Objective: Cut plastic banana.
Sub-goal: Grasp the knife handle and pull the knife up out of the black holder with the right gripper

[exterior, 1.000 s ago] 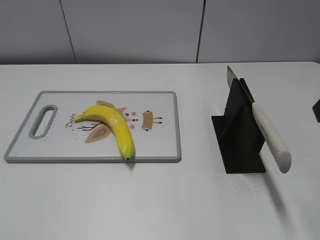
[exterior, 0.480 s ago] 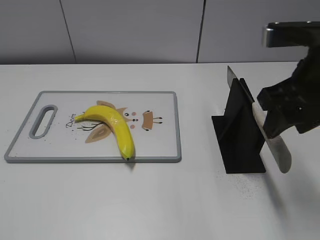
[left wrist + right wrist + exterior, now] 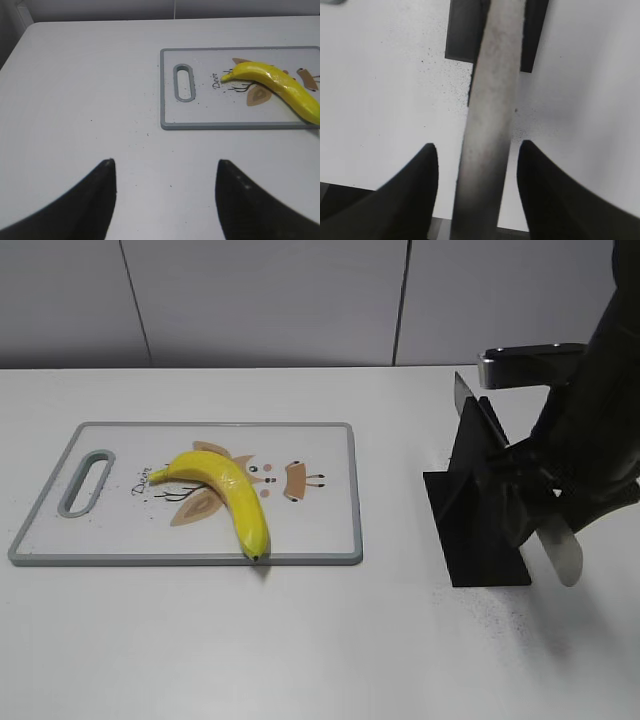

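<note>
A yellow plastic banana [image 3: 222, 494] lies on a white cutting board [image 3: 320, 540] at the left; it also shows in the left wrist view [image 3: 277, 89]. A knife with a pale handle [image 3: 562, 552] rests tilted in a black stand [image 3: 480, 510] at the right. My right gripper [image 3: 477, 150] is open, with its fingers on either side of the knife handle [image 3: 490, 125], gaps showing on both sides. My left gripper [image 3: 165, 167] is open and empty over bare table, to the left of the board.
The cutting board [image 3: 200, 122] has a grey rim and a handle slot [image 3: 183, 82] at its left end. Dark specks lie on the white table near the stand [image 3: 462, 30]. A grey wall stands behind the table.
My right arm has come in from the right and lowered over the knife handle, which now sits between its open fingers. The banana, board and knife have not moved.
</note>
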Available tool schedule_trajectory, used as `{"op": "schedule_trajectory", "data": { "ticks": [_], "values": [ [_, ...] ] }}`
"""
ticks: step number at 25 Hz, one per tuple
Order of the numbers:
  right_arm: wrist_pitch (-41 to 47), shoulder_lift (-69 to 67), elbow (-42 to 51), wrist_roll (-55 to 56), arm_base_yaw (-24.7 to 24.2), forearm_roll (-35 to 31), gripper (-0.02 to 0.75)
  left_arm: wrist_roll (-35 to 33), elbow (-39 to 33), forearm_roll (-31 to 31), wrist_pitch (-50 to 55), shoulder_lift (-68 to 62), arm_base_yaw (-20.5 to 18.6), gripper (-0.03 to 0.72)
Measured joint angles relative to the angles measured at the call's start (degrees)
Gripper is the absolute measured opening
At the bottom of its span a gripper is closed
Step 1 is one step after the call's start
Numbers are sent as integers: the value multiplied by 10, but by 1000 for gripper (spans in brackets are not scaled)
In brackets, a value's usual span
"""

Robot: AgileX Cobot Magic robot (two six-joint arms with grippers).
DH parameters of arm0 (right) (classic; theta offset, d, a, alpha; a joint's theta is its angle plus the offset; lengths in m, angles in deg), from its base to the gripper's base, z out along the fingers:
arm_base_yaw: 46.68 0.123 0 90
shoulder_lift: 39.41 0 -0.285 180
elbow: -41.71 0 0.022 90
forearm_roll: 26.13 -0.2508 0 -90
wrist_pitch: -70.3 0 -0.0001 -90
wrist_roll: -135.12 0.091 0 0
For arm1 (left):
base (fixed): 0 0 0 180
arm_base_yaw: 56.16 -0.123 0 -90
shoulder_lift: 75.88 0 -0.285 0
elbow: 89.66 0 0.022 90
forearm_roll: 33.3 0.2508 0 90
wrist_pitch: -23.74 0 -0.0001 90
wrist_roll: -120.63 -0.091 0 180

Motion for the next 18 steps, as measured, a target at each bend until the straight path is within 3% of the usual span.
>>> {"op": "schedule_trajectory", "data": {
  "ticks": [7,9,11,18],
  "values": [
    [-1,-19,-1,12,0,0,333,0,0,0,0,0,0,590],
    [-1,-19,-1,13,0,0,288,0,0,0,0,0,0,590],
    [1,-19,-1,18,0,0,175,0,0,0,0,0,0,590],
    [2,-19,-1,39,0,1,163,0,0,0,0,0,0,590]
  ]
}}
